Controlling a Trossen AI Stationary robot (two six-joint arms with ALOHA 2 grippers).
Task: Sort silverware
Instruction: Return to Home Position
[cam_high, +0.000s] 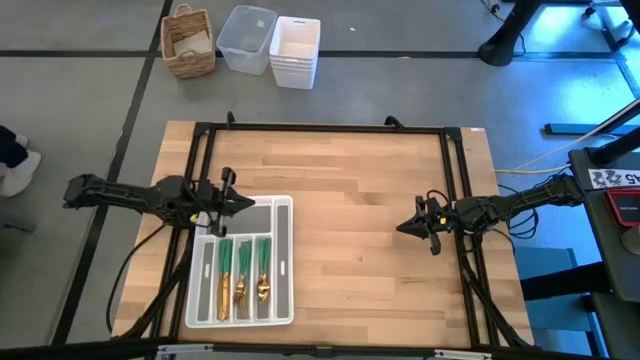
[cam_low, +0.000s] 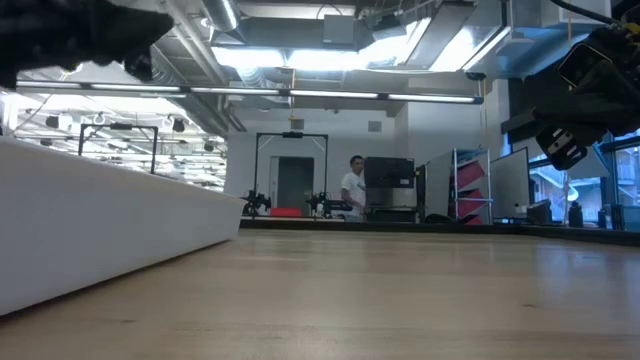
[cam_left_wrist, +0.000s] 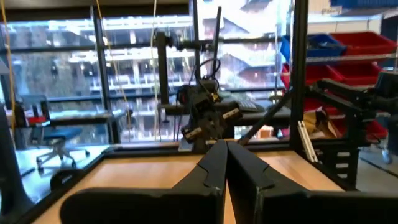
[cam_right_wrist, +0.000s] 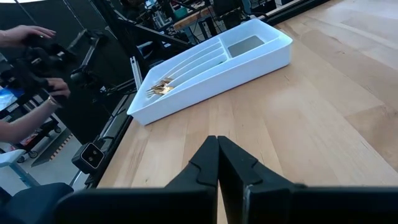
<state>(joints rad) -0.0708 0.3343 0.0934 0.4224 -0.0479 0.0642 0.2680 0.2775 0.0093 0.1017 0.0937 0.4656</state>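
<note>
The silverware (cam_high: 243, 272) lies in the three long slots of the white tray (cam_high: 287, 300) on the table's (cam_high: 370, 190) left side (gold heads away from the left gripper). The left gripper (cam_high: 249, 201) hangs over the tray's other end, fingers pressed together, empty. The right gripper (cam_high: 402, 229) hovers well apart, likewise pinched together and empty.

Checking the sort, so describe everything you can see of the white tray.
The tray is white, plastic-looking and rectangular with raised walls. It is split into long slots plus a short compartment at its far end, which looks empty. It lies flat on the near-left part of the wood table. Three slots hold silverware, green handles pointing away and gold heads nearer the front edge. The left end effector hangs over its far-left corner; it does not touch the tray.
</note>
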